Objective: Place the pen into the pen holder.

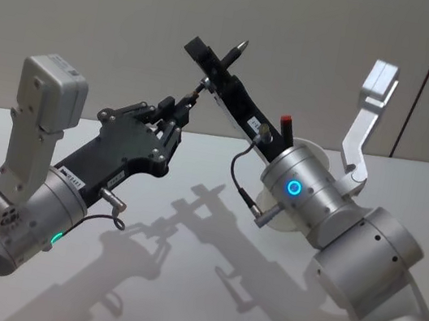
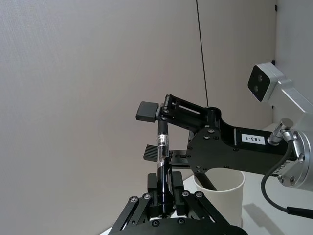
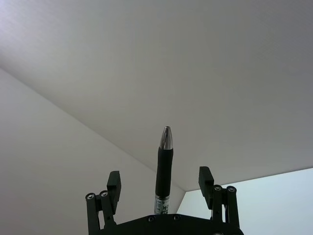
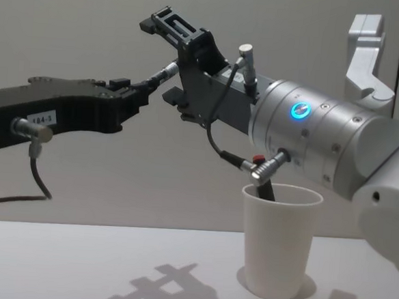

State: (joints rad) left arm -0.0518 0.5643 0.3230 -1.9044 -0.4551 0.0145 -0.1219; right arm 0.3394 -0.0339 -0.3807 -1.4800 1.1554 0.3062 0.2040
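Pen and both tools are up in the air, well above the white table. The right tool, the bulkiest shape from the chest side, reaches in from the right. Its own wrist view shows its fingers spread, one on each side of the barrel with a gap to both; the head view leaves that unclear. The left tool comes up from the left and is clenched on the pen's lower end, plainest in its own wrist view. The pen holder, a white paper cup, stands upright on the table beneath the right wrist; seen from the head, that wrist covers most of it. The pen runs between the right fingers, silver tip upward, apart from the cup.
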